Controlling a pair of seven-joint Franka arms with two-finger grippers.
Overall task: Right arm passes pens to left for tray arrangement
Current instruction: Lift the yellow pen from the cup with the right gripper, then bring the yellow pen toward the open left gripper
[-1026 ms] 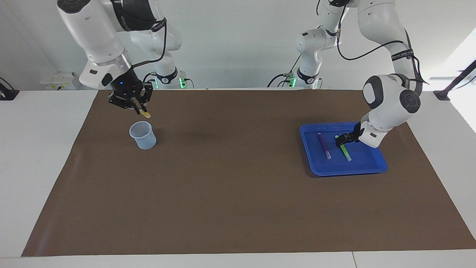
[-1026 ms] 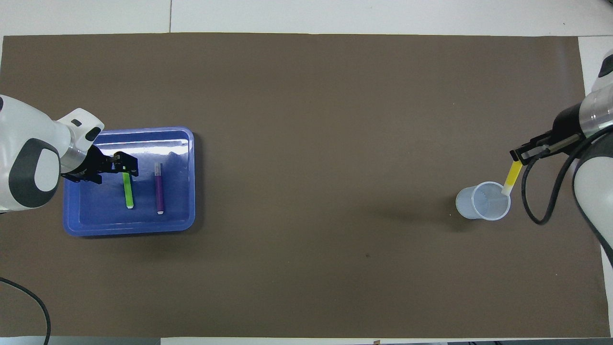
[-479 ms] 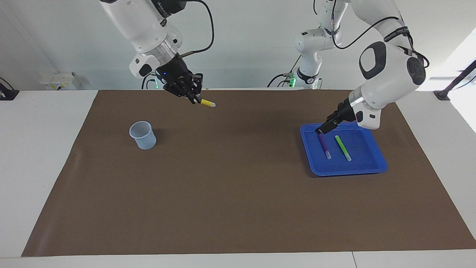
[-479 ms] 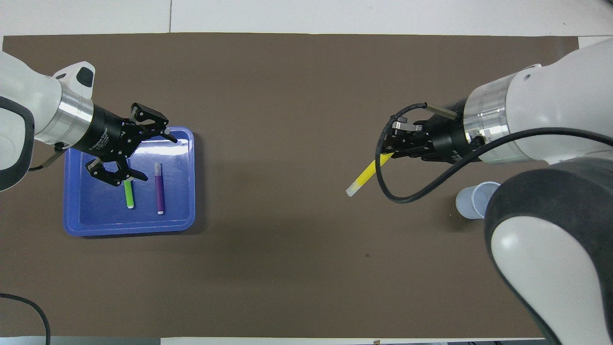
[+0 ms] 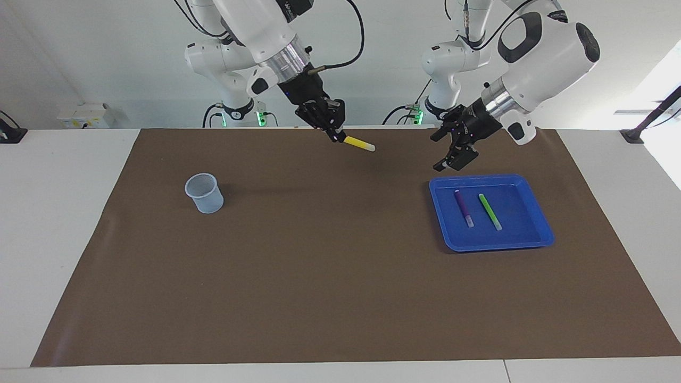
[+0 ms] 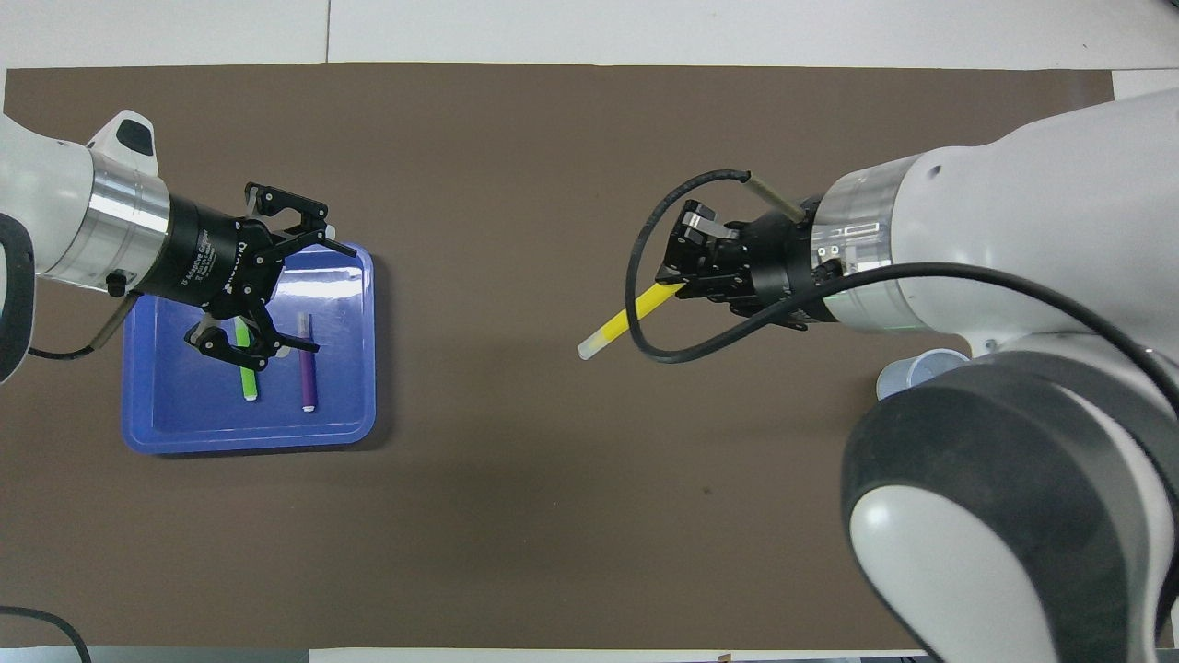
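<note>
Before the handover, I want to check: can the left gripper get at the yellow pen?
Probably yes: the left gripper is open in the air, and the yellow pen sticks out of the right gripper toward it, with nothing between.

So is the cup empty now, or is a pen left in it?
Empty. The cup stands upright with nothing in it; the yellow pen is up in the right gripper, and the other two lie in the tray.

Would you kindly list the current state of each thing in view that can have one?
right gripper: shut on yellow pen, raised over the mat
yellow pen: held at one end, in the air
left gripper: open, empty, raised
purple pen: lying in tray
green pen: lying in tray
tray: holds two pens
cup: upright, empty
</note>
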